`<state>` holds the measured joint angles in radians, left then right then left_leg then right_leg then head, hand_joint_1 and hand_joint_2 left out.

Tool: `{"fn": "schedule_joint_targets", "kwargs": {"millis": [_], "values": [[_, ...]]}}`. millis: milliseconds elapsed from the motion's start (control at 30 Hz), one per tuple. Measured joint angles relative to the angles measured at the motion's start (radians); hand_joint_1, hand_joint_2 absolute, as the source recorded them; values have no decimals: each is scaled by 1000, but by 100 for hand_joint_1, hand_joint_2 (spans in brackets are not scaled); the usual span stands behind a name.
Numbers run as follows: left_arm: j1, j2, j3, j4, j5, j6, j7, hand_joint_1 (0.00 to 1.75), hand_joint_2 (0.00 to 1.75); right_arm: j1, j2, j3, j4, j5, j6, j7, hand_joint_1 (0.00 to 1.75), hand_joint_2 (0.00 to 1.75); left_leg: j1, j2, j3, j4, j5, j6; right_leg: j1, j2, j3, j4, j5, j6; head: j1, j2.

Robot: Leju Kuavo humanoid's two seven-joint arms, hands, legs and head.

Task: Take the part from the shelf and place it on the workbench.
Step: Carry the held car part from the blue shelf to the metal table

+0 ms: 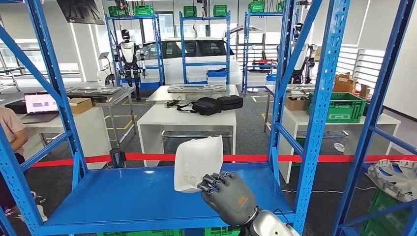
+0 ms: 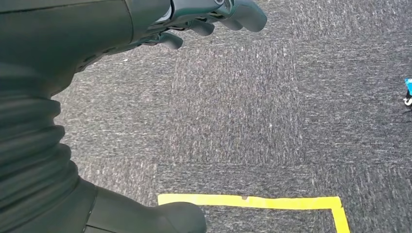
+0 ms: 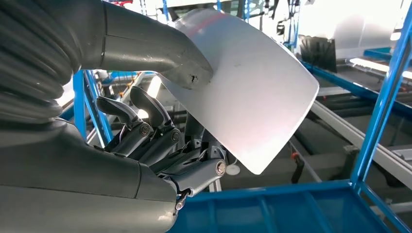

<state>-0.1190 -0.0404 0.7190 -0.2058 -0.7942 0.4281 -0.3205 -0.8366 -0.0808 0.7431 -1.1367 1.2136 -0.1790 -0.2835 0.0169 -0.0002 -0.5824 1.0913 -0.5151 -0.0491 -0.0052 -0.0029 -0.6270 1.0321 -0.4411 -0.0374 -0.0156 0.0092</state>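
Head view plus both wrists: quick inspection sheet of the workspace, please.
Surface: blue shelf, bare beneath the part.
Job's things: white part upright in the air above the shelf, gripped at its lower edge by the right hand; thumb pressed on its face in the right wrist view.
Clutter: small dark cylinder at the shelf's back edge.
Hands: left hand hangs over grey carpet, holding nothing.
Cables: nothing seen on the shelf.
Surroundings: red barrier tape, white tables, black bag, green crate, white car, person at left.
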Motion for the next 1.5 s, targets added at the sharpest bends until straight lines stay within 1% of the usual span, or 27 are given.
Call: {"fn": "schedule_joint_targets", "kwargs": {"millis": [67,167,233,300,333,367,400,433,500,567,667,700,767,833,867,900,933,1000,1067,1167,1200,1267,1333,1367,1400,1433,1500], "values": [[-3,0,0,0,-4,-1,-3,0,175,-1,-4,-11,-12,1,0,0,175,175,-4,-3,34,-66,11,11,3,1,-9,4,6,12,-7,0],[-4,-1,0,-1,-11,-3,-4,0,175,-1,-15,-24,-28,2,0,0,175,175,-4,-4,27,-71,25,35,3,2,-15,3,12,32,-8,0],[-5,-2,0,-2,-12,-3,-3,0,175,-1,-23,-31,-36,1,0,0,175,175,0,-2,20,-76,36,50,0,3,-37,55,-30,42,-5,0],[-6,-2,0,-3,-13,-5,-2,0,175,1,-29,-35,-41,2,1,0,175,175,0,1,9,-75,45,58,-1,3,-87,183,-107,51,-3,0],[-6,-2,0,-3,-13,-6,-1,0,175,4,-31,-35,-42,4,1,1,175,175,0,1,3,-74,48,59,-2,3,-110,247,-137,54,-2,0],[-6,-2,0,-3,-14,-7,1,0,175,6,-32,-35,-44,6,2,2,175,175,-1,2,-3,-73,52,59,-3,3,-119,284,-150,55,-2,0],[-6,-2,0,-3,-14,-9,1,0,175,9,-33,-35,-46,8,3,2,175,175,-1,2,-9,-71,56,57,-3,3,-108,280,-144,54,-2,0],[-6,-2,0,-3,-14,-9,2,0,175,10,-34,-36,-48,10,4,3,175,175,-1,1,-13,-70,58,55,-3,3,-76,234,-122,52,-1,0],[-7,-3,0,-3,-14,-10,2,0,175,10,-35,-37,-55,11,4,4,175,175,-2,1,-20,-65,63,50,-1,4,13,88,-74,42,-1,0],[-8,-4,0,-3,-14,-10,2,0,175,10,-35,-38,-63,11,4,4,175,175,-4,0,-25,-63,68,40,4,5,57,4,-56,32,-2,0],[-9,-5,0,-3,-15,-10,2,0,175,10,-36,-38,-68,11,5,5,175,175,-4,0,-31,-68,76,20,6,4,52,-9,-44,16,-10,0],[-9,-6,0,-3,-15,-10,2,0,175,10,-37,-38,-69,11,5,6,175,175,-3,0,-37,-59,66,15,4,3,50,-14,-37,8,-12,0],[-9,-5,0,-3,-19,-11,3,0,175,10,-37,-39,-73,13,6,8,175,175,-2,0,-69,21,8,5,-1,0,44,-21,-24,-4,-16,0],[-9,-4,0,-3,-24,-13,4,0,175,13,-37,-39,-76,17,10,11,175,175,-2,0,-115,150,-62,-2,-1,0,35,-22,-18,-8,-18,0],[-9,-4,0,-3,-27,-14,6,0,175,15,-37,-39,-77,19,12,12,175,175,-1,0,-126,190,-77,-3,0,0,31,-21,-15,-8,-18,0],[-9,-4,0,-3,-29,-15,8,0,175,19,-37,-39,-79,21,13,13,175,175,-1,0,-121,199,-75,-4,0,0,27,-19,-12,-7,-18,0],[-9,-4,0,-3,-30,-15,9,0,175,23,-37,-41,-82,23,14,14,175,175,-1,0,-97,167,-56,-3,0,0,23,-17,-10,-5,-18,0],[-11,-4,-1,-3,-31,-16,12,0,175,32,-38,-49,-92,27,15,13,175,175,-2,0,-13,30,-6,0,0,0,16,-10,-7,0,-20,0],[-13,-4,-1,-3,-31,-17,12,0,175,36,-40,-58,-104,31,14,9,175,175,-5,-1,37,-63,14,10,3,0,8,-3,-3,9,-24,0],[-13,-6,-1,-3,-31,-19,12,0,175,43,-43,-64,-116,32,13,3,175,175,-6,-3,33,-74,22,30,4,1,0,-5,8,27,-25,0],[-13,-6,-1,-3,-31,-19,11,0,175,46,-45,-65,-119,33,13,2,175,175,-5,-2,31,-76,27,38,4,2,-4,3,0,33,-24,0],[-14,-8,-1,-3,-31,-19,11,0,175,49,-47,-69,-123,33,13,2,175,175,-1,1,23,-80,38,54,1,3,-34,73,-51,43,-22,0],[-15,-8,-1,-3,-32,-19,11,0,175,53,-50,-72,-125,33,13,2,175,175,-1,2,10,-79,47,60,-1,4,-89,210,-127,51,-21,0],[-15,-8,-1,-3,-32,-19,11,0,175,57,-51,-73,-126,33,13,2,175,175,-1,3,3,-78,51,61,-2,4,-108,265,-149,53,-20,0],[-14,-8,-1,-3,-32,-19,11,0,175,60,-52,-74,-126,33,14,2,175,175,-1,2,-3,-76,54,60,-3,4,-112,287,-154,54,-20,0],[-14,-8,-1,-3,-32,-19,11,0,175,62,-53,-76,-126,33,14,2,175,175,-1,2,-9,-74,58,58,-3,3,-93,264,-140,53,-19,0],[-15,-9,-1,-3,-32,-19,10,0,175,63,-54,-78,-129,34,14,1,175,175,-1,1,-17,-68,62,53,-3,4,-11,129,-89,46,-19,0]]}}
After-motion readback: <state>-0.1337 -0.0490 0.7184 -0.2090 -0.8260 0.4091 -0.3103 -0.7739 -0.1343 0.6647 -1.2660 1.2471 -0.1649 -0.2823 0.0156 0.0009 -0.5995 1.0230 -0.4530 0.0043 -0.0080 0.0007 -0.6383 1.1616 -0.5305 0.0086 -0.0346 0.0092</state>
